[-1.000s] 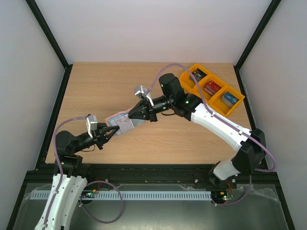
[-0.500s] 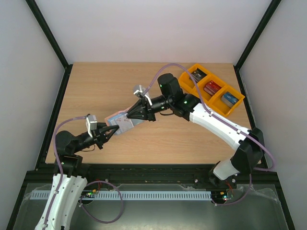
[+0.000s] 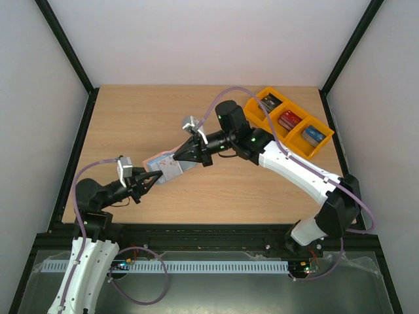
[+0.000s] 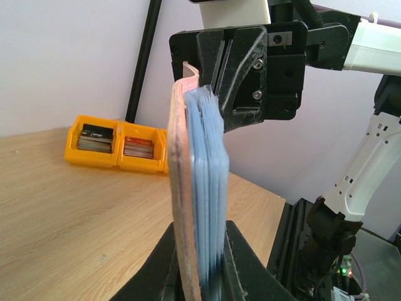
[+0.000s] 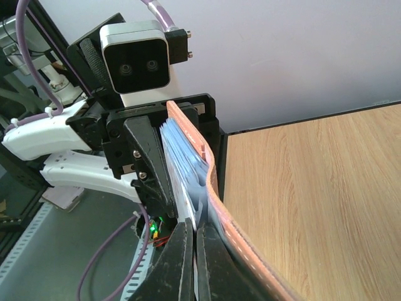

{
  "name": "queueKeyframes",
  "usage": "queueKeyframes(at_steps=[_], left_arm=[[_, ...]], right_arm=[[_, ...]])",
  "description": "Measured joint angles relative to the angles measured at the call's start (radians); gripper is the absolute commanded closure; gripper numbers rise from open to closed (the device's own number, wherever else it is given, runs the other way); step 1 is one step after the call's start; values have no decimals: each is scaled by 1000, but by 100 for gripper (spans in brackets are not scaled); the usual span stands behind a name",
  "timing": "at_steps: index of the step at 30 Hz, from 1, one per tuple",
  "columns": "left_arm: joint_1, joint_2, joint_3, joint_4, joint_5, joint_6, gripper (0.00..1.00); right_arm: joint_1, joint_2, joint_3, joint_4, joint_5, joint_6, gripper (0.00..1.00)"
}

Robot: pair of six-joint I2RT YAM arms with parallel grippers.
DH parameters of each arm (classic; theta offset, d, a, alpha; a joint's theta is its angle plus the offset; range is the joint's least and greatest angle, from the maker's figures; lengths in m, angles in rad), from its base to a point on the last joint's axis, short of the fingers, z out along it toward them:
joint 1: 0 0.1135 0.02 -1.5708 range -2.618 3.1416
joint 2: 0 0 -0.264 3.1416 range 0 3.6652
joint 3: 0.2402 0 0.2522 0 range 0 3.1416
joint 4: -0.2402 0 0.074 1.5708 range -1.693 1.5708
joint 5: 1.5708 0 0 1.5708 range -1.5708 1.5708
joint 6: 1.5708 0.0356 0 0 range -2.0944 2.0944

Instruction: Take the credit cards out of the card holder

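Observation:
The card holder (image 3: 167,169) hangs above the table between both arms, pinkish-tan outside, light blue pockets inside. In the left wrist view it stands edge-on (image 4: 194,163), and my left gripper (image 4: 202,257) is shut on its near end. My left gripper (image 3: 154,178) holds it from the lower left. My right gripper (image 3: 177,159) meets the far end from the right. In the right wrist view my right gripper (image 5: 195,235) is shut on the thin edge of a whitish credit card (image 5: 187,200) that pokes out beside the blue pockets (image 5: 203,182). Other cards show in the orange bins.
Orange bins (image 3: 288,121) holding dark, red and blue stacks of cards sit at the table's back right, also seen in the left wrist view (image 4: 113,141). Black frame posts (image 3: 65,52) stand at the back corners. Bare wooden tabletop (image 3: 131,124) lies under the holder.
My right gripper's fingers have closed at the holder's far end. Both arms and the holder have hardly moved.

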Motion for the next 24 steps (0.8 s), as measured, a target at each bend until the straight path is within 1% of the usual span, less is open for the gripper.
queueKeyframes(at_steps=[1,3,4,6,7,24], left_arm=[[0,0,0,0,0,-1,90],[0,0,0,3,0,-3,89],[0,0,0,5,0,-3,91],[0,0,0,10,0,-4,97],[0,0,0,13,0,-5,98],[0,0,0,13,-1,-5,98]], right_arm=[[-1,-2,0,-1,1,-1,98],[-6,-8,-1,-9,9,-8,98],[-8,-12,-2,-13,13,-11,98],[-9,-19,-2,-21,19,-15,98],[-10,-22,-2,-24,21,-18,98],[-29,-40,-2,-58,29,-45,98]])
